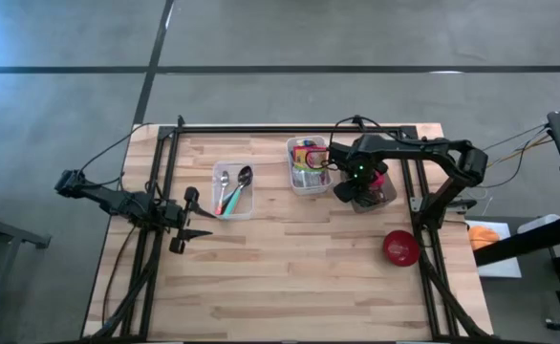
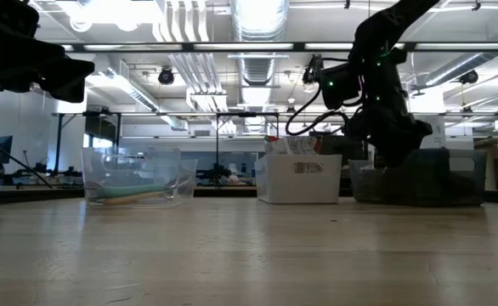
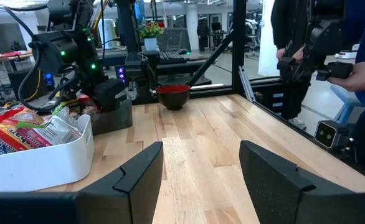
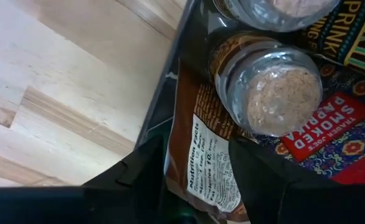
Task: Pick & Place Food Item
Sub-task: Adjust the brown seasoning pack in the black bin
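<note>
While my right gripper (image 1: 355,191) hangs down inside the dark bin (image 1: 383,196) at the far right of the worktop (image 1: 290,277), its fingers (image 4: 142,180) stand part open on either side of a brown packet (image 4: 201,155) — around it, but I cannot tell that they press it, so I would not call it held. The packet lies in the bin against its near wall, with a spice jar (image 4: 270,84) resting partly over it and a paprika tin (image 4: 329,127) just beside that. A second jar shows at the edge of the wrist view.

I judge the step in hand to be the pick: I am set over the food item and the grasp is not yet made. Next, the fingers need to close squarely on the packet, then lift straight up so the jar slides off rather than coming along — and clear the bin's rim before any sideways travel. The red bowl (image 1: 400,247) on the near right of the worktop looks a likely place to set it down, though that is a guess.

My left gripper (image 1: 192,218) waits raised at the left, fingers (image 3: 139,177) part open and empty, near the clear tray (image 1: 232,208) of spoons. The white bin (image 1: 295,182) of snacks sits just left of the dark one.
</note>
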`<action>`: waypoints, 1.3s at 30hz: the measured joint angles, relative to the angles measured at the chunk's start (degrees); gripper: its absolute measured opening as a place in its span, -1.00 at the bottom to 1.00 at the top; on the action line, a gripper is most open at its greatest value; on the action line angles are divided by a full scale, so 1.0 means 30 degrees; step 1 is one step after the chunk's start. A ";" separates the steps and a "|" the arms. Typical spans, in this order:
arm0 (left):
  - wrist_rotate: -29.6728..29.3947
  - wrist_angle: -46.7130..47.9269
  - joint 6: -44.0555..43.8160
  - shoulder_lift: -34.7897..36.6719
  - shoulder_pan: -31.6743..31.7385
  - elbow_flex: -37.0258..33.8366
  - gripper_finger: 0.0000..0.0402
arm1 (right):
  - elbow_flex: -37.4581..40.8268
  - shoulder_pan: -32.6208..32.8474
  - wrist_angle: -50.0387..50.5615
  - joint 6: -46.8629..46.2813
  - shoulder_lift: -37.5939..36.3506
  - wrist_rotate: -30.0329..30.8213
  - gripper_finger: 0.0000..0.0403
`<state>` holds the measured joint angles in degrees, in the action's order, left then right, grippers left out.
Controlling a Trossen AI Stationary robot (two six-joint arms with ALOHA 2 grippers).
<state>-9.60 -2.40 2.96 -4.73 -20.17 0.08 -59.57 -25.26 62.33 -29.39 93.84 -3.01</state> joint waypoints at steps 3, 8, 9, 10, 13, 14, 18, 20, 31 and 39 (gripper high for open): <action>0.0002 -0.0001 0.0002 0.0000 -0.0001 0.0000 0.07 | 0.0165 0.0000 -0.0070 -0.0063 0.0000 -0.0023 -0.27; -0.0002 0.0002 -0.0005 0.0000 -0.0005 0.0000 0.07 | -0.0001 0.0000 -0.0262 -0.0128 0.0000 -0.0191 -0.67; 0.0004 0.0001 0.0002 0.0000 0.0001 0.0000 0.07 | -0.0081 0.0000 -0.0359 -0.0102 0.0000 -0.0319 -0.76; -0.0001 0.0003 0.0001 0.0000 0.0000 0.0000 0.07 | -0.0130 -0.0007 -0.0398 -0.0001 0.0000 -0.0531 -0.84; -0.0002 0.0001 -0.0005 0.0000 -0.0003 0.0000 0.07 | -0.0176 -0.0005 -0.0415 0.0872 0.0000 -0.1336 -0.93; 0.0004 0.0002 0.0001 0.0000 -0.0005 0.0000 0.07 | -0.0167 0.0007 -0.0416 0.0950 0.0000 -0.1443 -0.93; 0.0000 0.0000 -0.0005 0.0000 -0.0002 0.0000 0.07 | -0.0001 -0.0004 -0.0408 0.0942 0.0000 -0.1597 -0.96; 0.0002 -0.0005 -0.0005 0.0000 -0.0002 0.0000 0.07 | -0.0001 -0.0007 -0.0423 0.0902 0.0000 -0.1655 -0.96; -0.0002 0.0003 -0.0005 0.0000 -0.0005 0.0000 0.07 | 0.0007 0.0000 -0.0508 0.1354 -0.0707 -0.2311 -0.96; 0.0001 -0.0001 -0.0012 0.0000 -0.0001 0.0000 0.07 | 0.0007 0.0000 -0.0665 0.0934 -0.2048 -0.1668 -0.96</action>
<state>-9.60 -2.40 2.92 -4.73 -20.17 0.08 -59.55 -25.26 60.33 -26.59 87.70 -8.01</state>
